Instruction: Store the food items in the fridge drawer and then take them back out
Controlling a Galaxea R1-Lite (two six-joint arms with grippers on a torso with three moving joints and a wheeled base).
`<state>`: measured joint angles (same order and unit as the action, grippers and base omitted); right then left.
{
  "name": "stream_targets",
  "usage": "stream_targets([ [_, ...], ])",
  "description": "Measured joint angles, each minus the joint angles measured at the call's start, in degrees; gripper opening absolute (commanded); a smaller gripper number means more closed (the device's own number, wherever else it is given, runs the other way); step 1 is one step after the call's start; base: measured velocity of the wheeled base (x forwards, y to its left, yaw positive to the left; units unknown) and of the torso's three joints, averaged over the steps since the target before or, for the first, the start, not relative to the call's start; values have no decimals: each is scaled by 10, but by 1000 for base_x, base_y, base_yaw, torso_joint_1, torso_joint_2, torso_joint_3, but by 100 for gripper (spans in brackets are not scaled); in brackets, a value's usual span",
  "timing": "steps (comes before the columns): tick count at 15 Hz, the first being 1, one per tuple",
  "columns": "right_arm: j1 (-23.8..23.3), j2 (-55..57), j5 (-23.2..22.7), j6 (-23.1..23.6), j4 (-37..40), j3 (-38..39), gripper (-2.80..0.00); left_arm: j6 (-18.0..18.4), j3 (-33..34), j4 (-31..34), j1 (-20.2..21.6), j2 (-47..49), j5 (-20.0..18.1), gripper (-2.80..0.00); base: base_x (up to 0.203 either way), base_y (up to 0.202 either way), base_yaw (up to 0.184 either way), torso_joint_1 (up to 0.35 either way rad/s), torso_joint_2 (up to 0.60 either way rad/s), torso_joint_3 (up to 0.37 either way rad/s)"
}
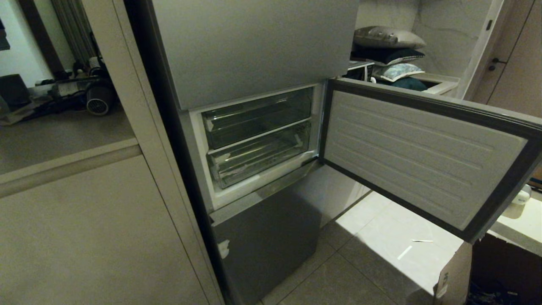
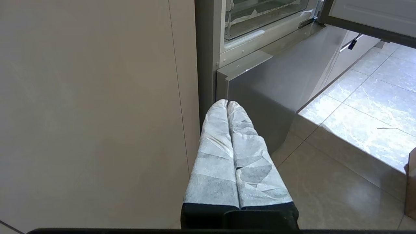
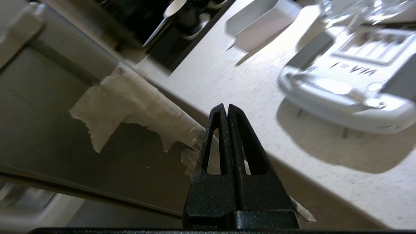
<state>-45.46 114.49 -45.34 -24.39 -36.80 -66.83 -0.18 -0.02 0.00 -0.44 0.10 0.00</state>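
Head view: fridge door [image 1: 423, 156] swung wide right; drawer [image 1: 258, 159] pushed in, contents unclear. My R gripper [image 3: 226, 107] pinched empty over counter edge [image 3: 292, 156]; L gripper [image 2: 227, 103] closed, parked.

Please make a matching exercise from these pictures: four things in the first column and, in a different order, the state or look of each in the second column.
Column 1
1. fridge door
2. left gripper
3. right gripper
4. fridge drawer

Column 2
A. bare black, shut, over a pale counter
B. swung open to the right
C. clear plastic, pushed in, under the shallower tray
D. wrapped in white paper, shut, near the fridge's lower corner

Pairs: 1-B, 2-D, 3-A, 4-C
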Motion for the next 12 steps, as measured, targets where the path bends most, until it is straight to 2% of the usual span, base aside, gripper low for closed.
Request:
stream_targets([
  [5,0,-25,-60,1,2,53,-280,0,0,0,0,0,0,-280,0,0,0,0,0,0],
  [12,9,-177,-109,4,1,252,-280,0,0,0,0,0,0,-280,0,0,0,0,0,0],
])
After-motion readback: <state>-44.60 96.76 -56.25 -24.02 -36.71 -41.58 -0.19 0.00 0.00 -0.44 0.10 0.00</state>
